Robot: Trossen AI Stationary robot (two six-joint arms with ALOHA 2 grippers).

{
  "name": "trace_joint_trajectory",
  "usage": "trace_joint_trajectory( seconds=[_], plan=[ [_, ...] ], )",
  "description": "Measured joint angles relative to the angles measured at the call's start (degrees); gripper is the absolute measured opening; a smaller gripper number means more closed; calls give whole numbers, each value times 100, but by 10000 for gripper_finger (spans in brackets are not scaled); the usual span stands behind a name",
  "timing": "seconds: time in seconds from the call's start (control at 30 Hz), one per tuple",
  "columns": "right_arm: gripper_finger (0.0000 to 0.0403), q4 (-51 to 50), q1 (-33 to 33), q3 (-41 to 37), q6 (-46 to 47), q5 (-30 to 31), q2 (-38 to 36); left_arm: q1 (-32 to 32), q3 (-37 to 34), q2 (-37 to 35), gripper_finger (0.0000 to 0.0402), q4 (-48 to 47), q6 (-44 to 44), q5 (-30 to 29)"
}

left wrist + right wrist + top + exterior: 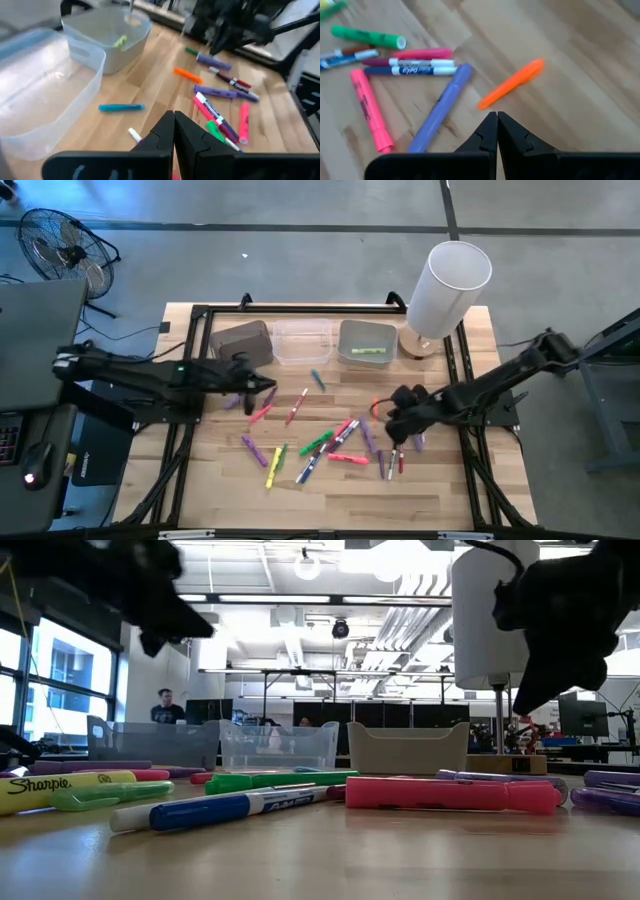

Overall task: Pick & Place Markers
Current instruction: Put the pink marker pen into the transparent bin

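**Both arms over the marker scatter, nothing gripped yet**

Wooden table point(450, 490) holds three bins along the far edge: grey bin point(243, 340), clear bin point(303, 341), a third bin point(366, 342) with a yellow-green marker inside. The markers point(325, 445) lie loose mid-table. Right gripper point(497, 131), fingers pressed together and empty, hangs above the orange marker point(511, 83); it should spread them, straddle the barrel crosswise, then descend. Left gripper point(174, 134), likewise closed, waits near the teal marker point(121, 107)

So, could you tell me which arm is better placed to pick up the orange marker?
Right. The right gripper, fingers shut and empty, hovers just beside the orange marker; the left gripper sits across the table by the grey bin.
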Motion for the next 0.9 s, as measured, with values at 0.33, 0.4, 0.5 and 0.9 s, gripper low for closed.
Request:
trace_joint_trajectory(
  seconds=[0.33,0.4,0.5,0.9],
  plan=[
    [0,-338,-304,-422,-739,-84,-1510,0,2805,3192,0,-2687,-1699,7],
    [0,-505,-331,-422,-799,-88,-1587,0,3285,3697,0,-3195,-2068,11],
    [0,-673,-338,-422,-1063,-185,-1605,0,3878,4344,0,-3808,-2568,47],
    [0,-776,-338,-419,-1893,-664,-1606,6,4427,5508,72,-4038,-3672,818]
  ],
)
